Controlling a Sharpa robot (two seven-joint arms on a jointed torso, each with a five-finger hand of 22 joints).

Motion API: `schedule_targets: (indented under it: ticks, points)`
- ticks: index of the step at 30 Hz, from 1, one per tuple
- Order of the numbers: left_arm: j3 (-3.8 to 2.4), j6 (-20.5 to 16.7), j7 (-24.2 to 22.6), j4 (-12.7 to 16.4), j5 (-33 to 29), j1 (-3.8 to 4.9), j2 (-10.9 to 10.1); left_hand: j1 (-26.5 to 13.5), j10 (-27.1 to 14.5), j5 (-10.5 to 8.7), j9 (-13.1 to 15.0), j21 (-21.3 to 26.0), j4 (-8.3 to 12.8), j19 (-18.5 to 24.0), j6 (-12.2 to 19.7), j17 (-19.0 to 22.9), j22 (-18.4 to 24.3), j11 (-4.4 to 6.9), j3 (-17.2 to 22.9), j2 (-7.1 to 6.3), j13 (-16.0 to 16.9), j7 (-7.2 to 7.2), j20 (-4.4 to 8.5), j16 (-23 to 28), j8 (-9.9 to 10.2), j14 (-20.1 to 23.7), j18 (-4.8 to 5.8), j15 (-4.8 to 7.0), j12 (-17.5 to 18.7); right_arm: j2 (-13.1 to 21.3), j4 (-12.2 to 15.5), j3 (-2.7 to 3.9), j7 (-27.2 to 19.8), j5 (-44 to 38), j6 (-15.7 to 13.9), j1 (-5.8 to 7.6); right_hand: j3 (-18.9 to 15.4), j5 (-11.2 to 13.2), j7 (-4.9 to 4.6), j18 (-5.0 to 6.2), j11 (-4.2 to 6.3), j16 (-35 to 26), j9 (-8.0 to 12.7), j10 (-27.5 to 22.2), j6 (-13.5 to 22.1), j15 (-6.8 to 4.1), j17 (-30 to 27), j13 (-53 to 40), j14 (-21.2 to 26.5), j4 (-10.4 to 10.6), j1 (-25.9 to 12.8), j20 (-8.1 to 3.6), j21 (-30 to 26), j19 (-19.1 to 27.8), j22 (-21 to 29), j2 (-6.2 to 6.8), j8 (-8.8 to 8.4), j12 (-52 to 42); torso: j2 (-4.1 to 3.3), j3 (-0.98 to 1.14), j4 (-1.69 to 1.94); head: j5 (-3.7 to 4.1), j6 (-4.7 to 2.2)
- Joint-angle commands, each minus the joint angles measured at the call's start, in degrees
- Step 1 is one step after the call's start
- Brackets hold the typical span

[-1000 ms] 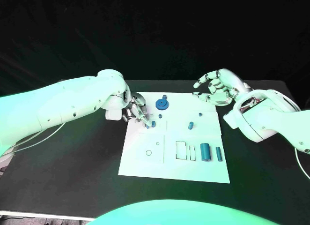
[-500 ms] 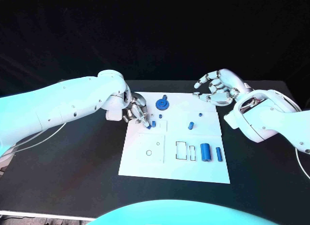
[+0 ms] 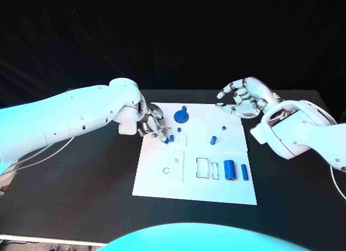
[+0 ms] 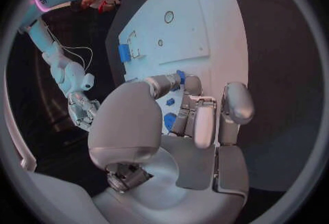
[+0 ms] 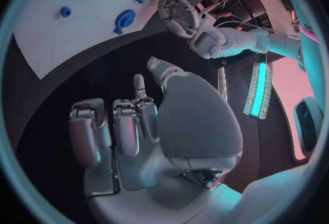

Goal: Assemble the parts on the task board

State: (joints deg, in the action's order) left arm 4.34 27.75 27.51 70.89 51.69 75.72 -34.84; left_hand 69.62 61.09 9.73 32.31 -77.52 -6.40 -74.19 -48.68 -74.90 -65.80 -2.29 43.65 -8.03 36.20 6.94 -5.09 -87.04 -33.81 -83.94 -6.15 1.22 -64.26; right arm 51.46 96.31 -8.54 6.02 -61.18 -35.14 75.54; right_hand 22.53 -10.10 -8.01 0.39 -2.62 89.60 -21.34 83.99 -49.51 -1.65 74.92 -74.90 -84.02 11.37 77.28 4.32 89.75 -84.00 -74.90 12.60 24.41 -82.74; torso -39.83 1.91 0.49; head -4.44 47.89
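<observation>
Task board (image 3: 162, 183), white plate, lies flat mid-bench on the black bench (image 3: 75, 183), long side running away from the robot. Left arm (image 3: 67, 117) comes in over the board's far-left corner; right arm (image 3: 309, 133) sits off the board's right edge. Left hand (image 3: 150, 124) hangs over the board's left edge, fingers (image 3: 162, 135) curled down, pinching a small blue part (image 3: 166, 140) at the tips just beside another blue peg (image 3: 171, 138) standing in the board; the left wrist view shows the same part (image 4: 180, 76) between thumb and finger. Right hand (image 3: 244, 97) hovers past the board's far right corner, fingers curled in loosely, holding nothing, not touching the board. Blue round gear-like part (image 3: 181, 115) sits at the board's far middle. Large blue cylinder (image 3: 229, 169) lies in the near-right area, thinner blue bar (image 3: 244, 171) just beside it on the right. Small blue peg (image 3: 213, 139) lies mid-right, tiny blue stud (image 3: 223, 126) beyond it.
</observation>
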Motion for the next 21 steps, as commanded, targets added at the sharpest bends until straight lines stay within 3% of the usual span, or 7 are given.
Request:
schedule_targets:
  ticks: [1,4,7,10,11,15,21]
  points:
    - [0.01,-2.0,-0.3,0.0,-1.1,0.01,-0.1,-1.2,1.8,2.82,2.0,-0.7,7.0,-0.9,-1.1,-8.7,-1.1,0.36,7.3,-0.22,2.0,-0.53,0.14,-0.5,-0.6,-3.4,0.85,0.26,-1.1,0.0,0.0,0.02,-0.2,-0.3,0.7,0.00,0.0,-0.2,0.10,-0.39,-0.50,0.1,-0.1,1.7,0.5,0.37,14.6,-10.5,-5.9,0.4,0.4,0.25,0.3,-6.0,-15.1,-0.34,0.25,-0.3,-0.01,0.01,-0.01,-0.09,0.01]
    - [0.01,-3.6,-0.6,0.1,-1.9,0.00,-0.3,-2.3,3.2,5.27,2.1,-1.3,7.9,-1.5,-1.7,-9.6,-1.9,0.69,8.0,-0.57,3.6,-0.85,0.41,-0.9,-0.9,-3.9,1.02,0.54,-1.7,0.0,0.0,0.02,-0.2,-0.3,0.8,0.00,0.0,-0.2,0.10,-0.39,-0.50,0.1,-0.1,1.7,0.5,0.37,14.6,-10.5,-5.9,0.4,0.4,0.25,0.3,-6.0,-15.1,-0.34,0.25,-0.3,-0.01,0.02,0.00,-0.11,0.02]
    - [0.01,-5.2,-0.9,0.1,-3.3,-0.03,-0.6,-4.1,5.7,10.17,2.2,-2.2,9.2,-2.4,-2.8,-11.0,-3.2,1.25,8.7,-1.21,6.8,-1.47,0.88,-1.4,-1.4,-4.5,1.29,1.02,-3.2,0.0,-0.1,0.02,-0.2,-0.3,0.9,0.00,0.0,-0.2,0.10,-0.39,-0.50,0.1,-0.1,1.7,0.5,0.37,14.6,-10.5,-5.9,0.4,0.4,0.25,0.3,-6.0,-15.1,-0.34,0.25,-0.3,-0.01,0.00,-0.02,-0.07,-0.02]
    - [0.01,-5.9,-1.1,0.3,-4.5,-0.06,-1.1,-5.2,6.9,12.88,2.3,-2.4,10.0,-2.6,-3.6,-12.2,-3.6,1.58,9.1,-1.59,8.4,-1.83,1.17,-1.8,-1.7,-5.0,1.35,1.32,-3.9,0.0,-0.1,0.02,-0.2,-0.3,0.9,0.00,0.0,-0.2,0.10,-0.39,-0.50,0.1,-0.1,1.7,0.5,0.37,14.6,-10.5,-5.9,0.4,0.4,0.25,0.3,-6.0,-15.1,-0.34,0.25,-0.3,-0.02,0.00,-0.05,-0.06,0.00]
    - [0.01,-6.3,-1.1,0.5,-5.2,-0.09,-1.5,-6.1,8.2,15.50,2.3,-2.5,10.6,-2.6,-4.3,-13.1,-3.7,1.91,9.3,-1.94,9.9,-2.15,1.44,-2.2,-1.9,-5.4,1.36,1.60,-4.6,0.0,-0.2,0.02,-0.2,-0.3,0.9,-0.01,0.0,-0.2,0.10,-0.39,-0.50,0.1,-0.1,1.7,0.5,0.37,14.6,-10.5,-5.9,0.4,0.4,0.25,0.3,-6.0,-15.1,-0.34,0.25,-0.3,-0.01,0.02,-0.05,-0.04,0.03]
    - [0.01,-7.6,-1.2,1.4,-6.0,-0.13,-2.6,-7.9,10.3,19.35,2.2,-3.1,11.6,-3.3,-5.4,-14.5,-4.6,2.44,9.5,-2.33,12.7,-2.66,1.90,-2.7,-2.3,-5.9,1.57,2.09,-5.8,0.1,-0.2,0.02,-0.1,-0.3,0.9,-0.01,0.0,-0.2,0.08,-0.39,-0.52,0.1,-0.1,1.7,0.6,0.37,14.5,-10.5,-5.8,0.4,0.5,0.26,0.3,-6.0,-15.1,-0.29,0.26,-0.3,0.02,0.06,0.03,-0.02,0.00]
    - [0.03,-10.4,-0.9,2.8,-6.1,-0.18,-4.0,-9.4,12.0,22.34,2.3,-3.7,12.5,-4.0,-6.2,-15.0,-5.7,2.85,9.8,-2.46,15.2,-3.13,2.31,-2.9,-2.8,-6.0,1.79,2.48,-7.0,0.2,-0.3,0.01,-0.1,-0.3,0.9,-0.03,0.0,-0.2,0.09,-0.39,-0.51,0.1,-0.1,1.7,0.6,0.37,14.5,-10.4,-5.8,0.4,0.6,0.26,0.3,-6.0,-15.1,-0.23,0.27,-0.2,0.05,0.10,0.09,-0.12,0.00]
